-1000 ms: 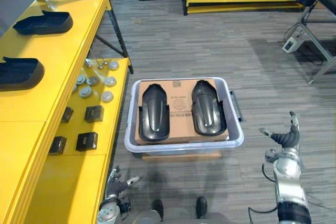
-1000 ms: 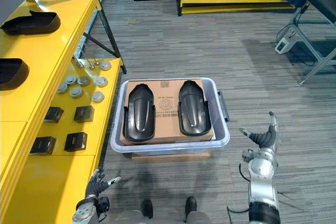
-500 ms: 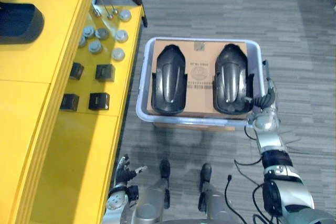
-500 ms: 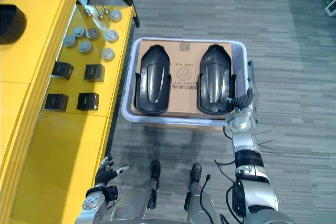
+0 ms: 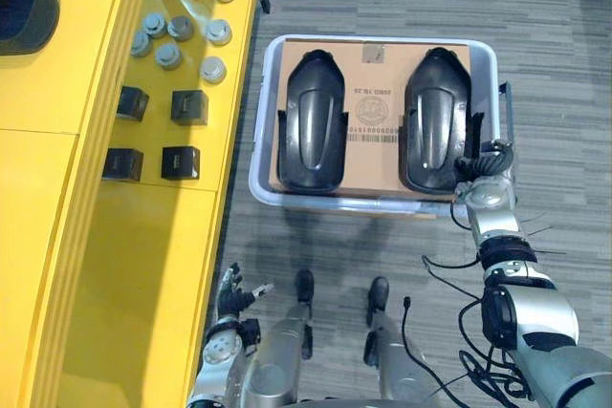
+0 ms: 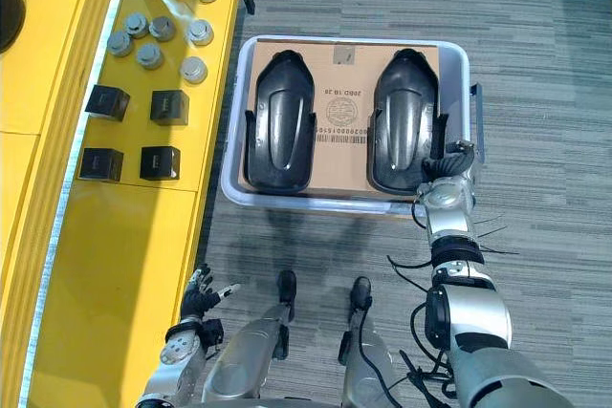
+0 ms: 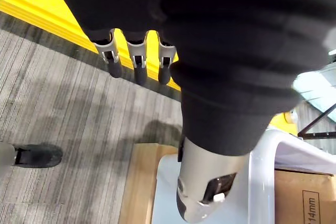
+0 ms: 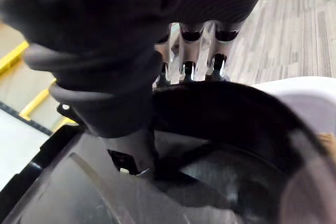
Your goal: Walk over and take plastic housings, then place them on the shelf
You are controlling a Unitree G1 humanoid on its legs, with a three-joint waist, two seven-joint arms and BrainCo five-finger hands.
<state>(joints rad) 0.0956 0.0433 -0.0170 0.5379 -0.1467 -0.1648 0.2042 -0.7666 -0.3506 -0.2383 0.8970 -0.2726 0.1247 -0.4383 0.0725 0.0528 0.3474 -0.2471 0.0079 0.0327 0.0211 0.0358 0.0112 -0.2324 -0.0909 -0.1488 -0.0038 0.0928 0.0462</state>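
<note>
Two black plastic housings lie side by side on cardboard in a clear bin on the floor. The left housing lies untouched. My right hand is at the near right end of the right housing. In the right wrist view its fingers curl over that housing's rim with the thumb on the near side. My left hand hangs low beside the yellow shelf, its fingers straight and empty.
The yellow shelf runs along the left, with another black housing on its upper level. Its lower level carries small black boxes and several grey round caps. Grey carpet surrounds the bin.
The view has drawn closer and now looks down over the bin. My right hand went from open in the air to the right housing's near end and curled its fingers on the rim.
</note>
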